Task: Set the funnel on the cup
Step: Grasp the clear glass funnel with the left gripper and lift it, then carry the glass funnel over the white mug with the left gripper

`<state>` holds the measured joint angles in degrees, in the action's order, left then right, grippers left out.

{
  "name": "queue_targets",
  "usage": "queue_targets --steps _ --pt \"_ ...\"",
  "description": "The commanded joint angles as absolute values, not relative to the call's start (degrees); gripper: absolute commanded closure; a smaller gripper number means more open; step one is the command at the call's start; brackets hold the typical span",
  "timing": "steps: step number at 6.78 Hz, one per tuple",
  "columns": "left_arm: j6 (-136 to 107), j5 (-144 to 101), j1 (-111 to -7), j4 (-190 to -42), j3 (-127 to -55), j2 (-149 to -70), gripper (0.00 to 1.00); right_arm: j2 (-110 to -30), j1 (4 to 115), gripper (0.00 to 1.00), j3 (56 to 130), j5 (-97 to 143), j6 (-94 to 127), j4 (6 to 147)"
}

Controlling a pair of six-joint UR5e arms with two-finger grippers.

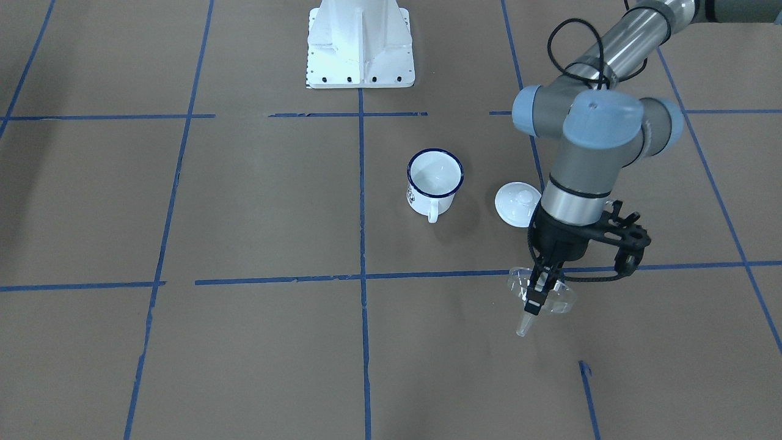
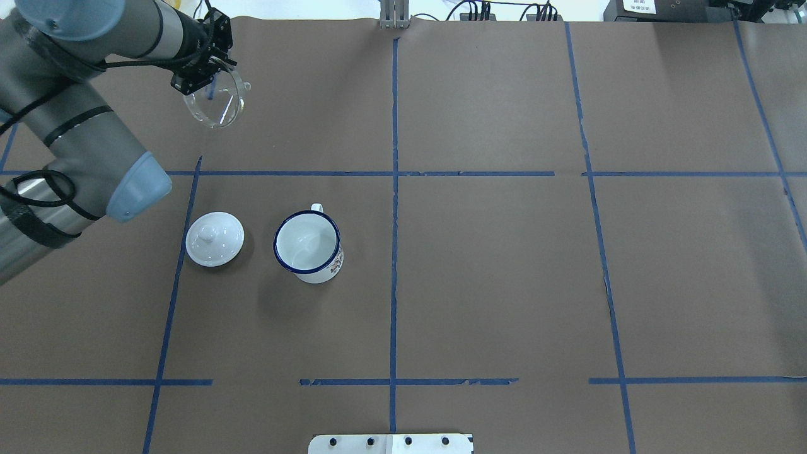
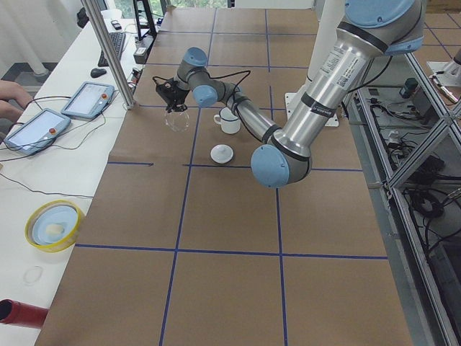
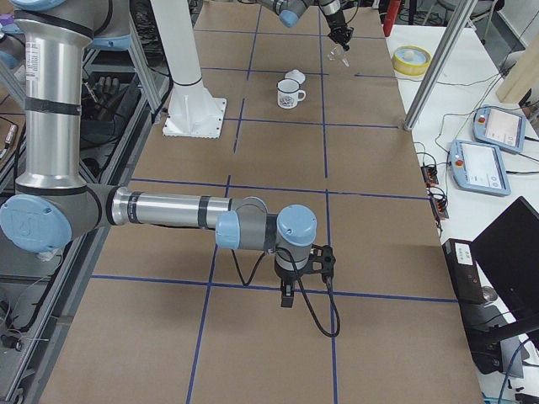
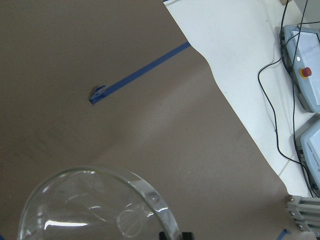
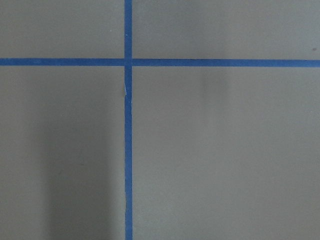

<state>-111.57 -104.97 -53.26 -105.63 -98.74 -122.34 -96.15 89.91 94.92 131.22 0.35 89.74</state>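
My left gripper (image 1: 537, 294) is shut on the rim of the clear funnel (image 1: 562, 300) and holds it above the table with the stem pointing down. They also show in the overhead view, the gripper (image 2: 211, 81) and the funnel (image 2: 219, 108), at the far left. The funnel's rim fills the bottom of the left wrist view (image 5: 100, 200). The white cup (image 2: 307, 246) with a blue rim stands upright and empty near the centre, nearer the robot than the funnel. My right gripper (image 4: 286, 295) shows only in the exterior right view, low over the table; it is empty, but I cannot tell whether it is open or closed.
A round white knobbed lid (image 2: 214, 238) lies just left of the cup. The white robot base (image 1: 360, 43) stands at the table's near edge. Beyond the paper's far edge are tablets (image 3: 86, 99), a metal post (image 3: 108, 50) and a yellow bowl (image 3: 54, 223).
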Motion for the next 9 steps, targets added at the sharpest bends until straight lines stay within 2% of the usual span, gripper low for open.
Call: queue_targets --steps 1,3,6,9 --pt "-106.0 -106.6 -53.8 -89.9 -109.8 -123.6 1.0 -96.2 89.9 0.0 94.9 131.2 0.4 89.7" --pt "-101.3 -106.5 -51.1 -76.5 -112.9 -129.2 1.0 -96.2 89.9 0.0 94.9 131.2 0.4 89.7" --pt "-89.2 -105.9 -37.7 -62.4 -113.0 -134.5 1.0 -96.2 89.9 0.0 94.9 131.2 0.4 89.7" --pt "-82.8 -100.5 -31.2 -60.0 -109.9 -135.9 1.0 -96.2 89.9 0.0 94.9 131.2 0.4 89.7"
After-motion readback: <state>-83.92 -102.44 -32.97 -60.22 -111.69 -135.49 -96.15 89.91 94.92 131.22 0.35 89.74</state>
